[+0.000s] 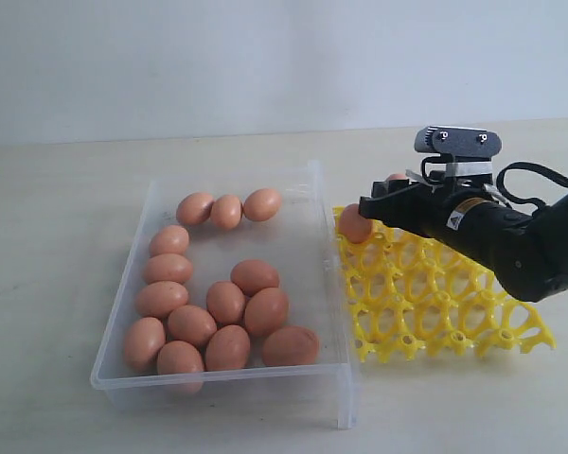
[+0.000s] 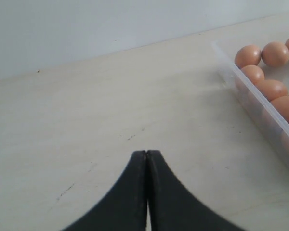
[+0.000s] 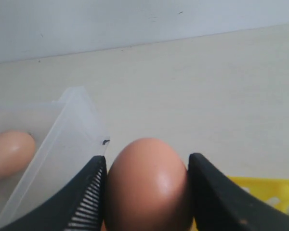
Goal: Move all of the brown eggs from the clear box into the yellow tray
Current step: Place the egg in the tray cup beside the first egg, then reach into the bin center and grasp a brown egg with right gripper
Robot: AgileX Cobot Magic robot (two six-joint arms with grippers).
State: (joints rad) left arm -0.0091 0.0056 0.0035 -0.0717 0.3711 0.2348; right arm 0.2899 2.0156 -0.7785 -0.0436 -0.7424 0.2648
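Observation:
Several brown eggs (image 1: 225,303) lie in the clear box (image 1: 218,380), three in a row at its far end and the others in its left and near parts. The yellow tray (image 1: 435,312) lies right of the box. My right gripper (image 1: 360,216) is over the tray's far-left corner, shut on a brown egg (image 3: 147,187) squeezed between both fingers. Another egg (image 1: 396,177) rests in the tray's far-left pocket. My left gripper (image 2: 147,153) is shut and empty over bare table beside the box wall (image 2: 260,110); the exterior view does not show it.
The pale table (image 1: 57,236) surrounds the box and tray, with a plain white wall behind. The right arm's black body (image 1: 530,246) crosses above the tray's right part. The box's far corner (image 3: 62,130) lies close to the held egg.

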